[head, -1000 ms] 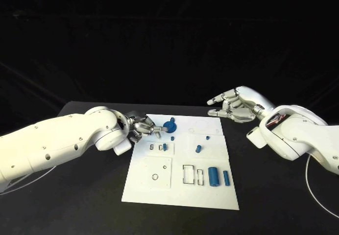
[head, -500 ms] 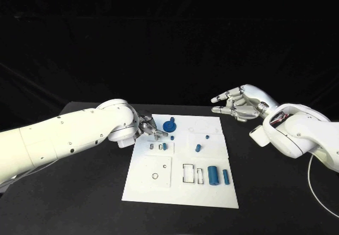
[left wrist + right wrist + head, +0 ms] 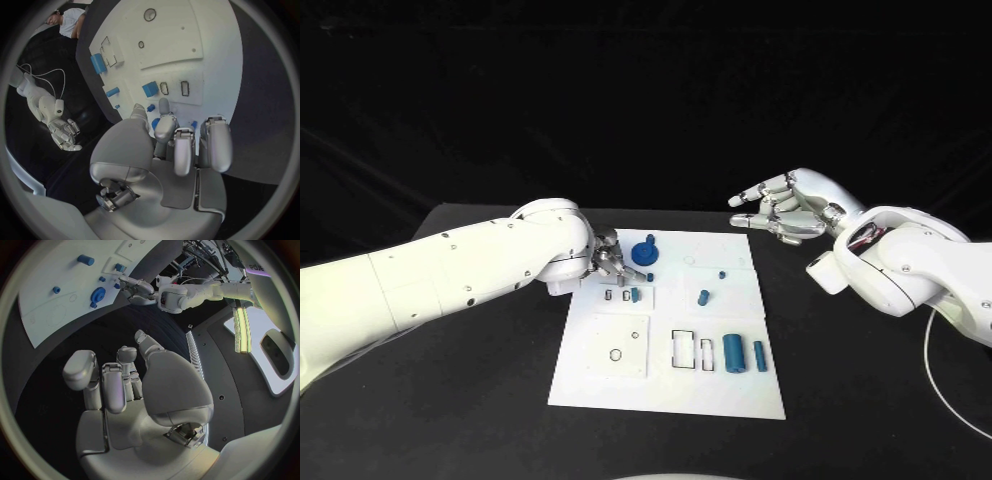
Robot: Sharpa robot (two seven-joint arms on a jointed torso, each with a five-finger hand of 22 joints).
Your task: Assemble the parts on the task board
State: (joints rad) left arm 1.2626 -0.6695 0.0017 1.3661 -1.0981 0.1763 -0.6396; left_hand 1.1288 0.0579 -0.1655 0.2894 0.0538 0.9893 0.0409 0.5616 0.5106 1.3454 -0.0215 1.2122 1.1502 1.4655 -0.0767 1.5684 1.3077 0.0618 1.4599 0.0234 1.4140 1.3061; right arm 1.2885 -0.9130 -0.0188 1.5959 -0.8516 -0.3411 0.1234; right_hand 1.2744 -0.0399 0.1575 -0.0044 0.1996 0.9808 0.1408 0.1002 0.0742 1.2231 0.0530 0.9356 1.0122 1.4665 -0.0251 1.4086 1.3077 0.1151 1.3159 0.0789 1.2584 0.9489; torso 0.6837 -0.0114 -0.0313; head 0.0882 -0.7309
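Right now we judge the step to be reaching for a small blue part [image 3: 646,254] on the task board [image 3: 625,375]: our left hand [image 3: 607,262] sits just beside it, fingers drawn in, though we cannot tell whether they grip anything. Our right hand [image 3: 788,208] hovers off the board's far right corner over the counter [image 3: 473,400], fingers apart, holding nothing. Next we need a steady, aligned grip. We count two blue cylinders [image 3: 733,353] lying on their sides near us and several small pegs.
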